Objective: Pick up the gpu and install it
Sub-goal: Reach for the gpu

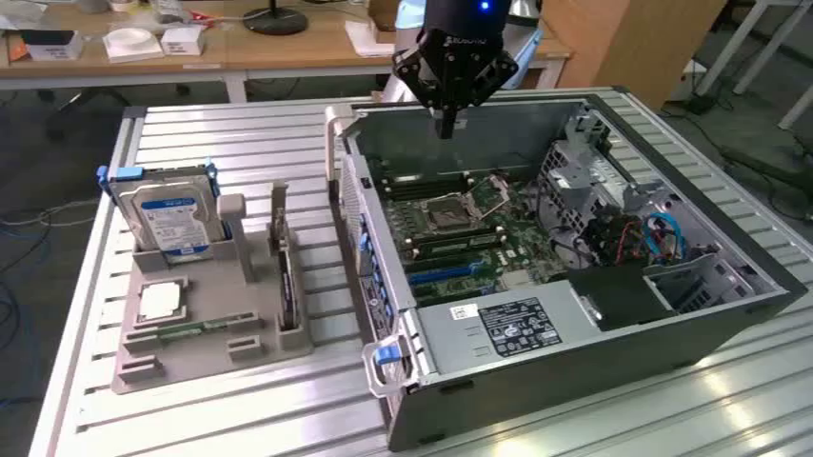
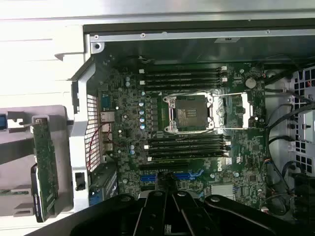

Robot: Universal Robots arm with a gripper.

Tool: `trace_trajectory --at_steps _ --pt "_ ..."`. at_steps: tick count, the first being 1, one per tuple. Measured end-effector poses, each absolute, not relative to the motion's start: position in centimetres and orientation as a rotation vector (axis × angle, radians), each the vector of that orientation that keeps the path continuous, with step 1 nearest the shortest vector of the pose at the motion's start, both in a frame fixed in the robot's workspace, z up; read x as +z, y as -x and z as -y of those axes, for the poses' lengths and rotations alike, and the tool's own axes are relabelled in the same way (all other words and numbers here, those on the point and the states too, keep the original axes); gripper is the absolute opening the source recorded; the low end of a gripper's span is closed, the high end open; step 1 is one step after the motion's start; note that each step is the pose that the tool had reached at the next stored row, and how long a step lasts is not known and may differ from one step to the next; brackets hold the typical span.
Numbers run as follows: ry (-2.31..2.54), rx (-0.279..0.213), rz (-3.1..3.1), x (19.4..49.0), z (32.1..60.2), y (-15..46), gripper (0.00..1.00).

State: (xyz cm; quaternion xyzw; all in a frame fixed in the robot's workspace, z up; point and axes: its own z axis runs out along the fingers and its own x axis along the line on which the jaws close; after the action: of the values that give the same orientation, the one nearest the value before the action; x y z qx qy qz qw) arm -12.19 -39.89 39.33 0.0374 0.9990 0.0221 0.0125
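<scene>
The gpu point(image 1: 287, 276) stands edge-on in a slot of the grey holder point(image 1: 209, 357), on the exterior view's left of the open computer case point(image 1: 572, 381). In the wrist view the gpu point(image 2: 45, 169) is a green board with a dark block at one end, beside the case wall. My gripper point(image 1: 445, 129) hangs over the far end of the case, above the motherboard point(image 1: 445, 238), well away from the gpu. The black fingers point(image 2: 156, 216) are pressed together and hold nothing; beneath them lie the motherboard point(image 2: 128, 123) and its CPU socket point(image 2: 189, 113).
A blue-labelled hard drive point(image 1: 171, 214) stands upright in the holder, with a CPU chip point(image 1: 159, 300) and a memory stick point(image 1: 190, 328) lying in front of it. The case holds a power supply point(image 1: 515, 324), cables point(image 1: 661, 238) and a drive cage. Desks stand behind the slatted metal table point(image 1: 216, 133).
</scene>
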Motion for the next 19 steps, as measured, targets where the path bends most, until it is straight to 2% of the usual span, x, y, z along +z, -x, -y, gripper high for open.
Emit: trace_trajectory --at_steps 19 --pt "-0.117 0.069 -3.114 39.31 39.88 12.90 0.10"
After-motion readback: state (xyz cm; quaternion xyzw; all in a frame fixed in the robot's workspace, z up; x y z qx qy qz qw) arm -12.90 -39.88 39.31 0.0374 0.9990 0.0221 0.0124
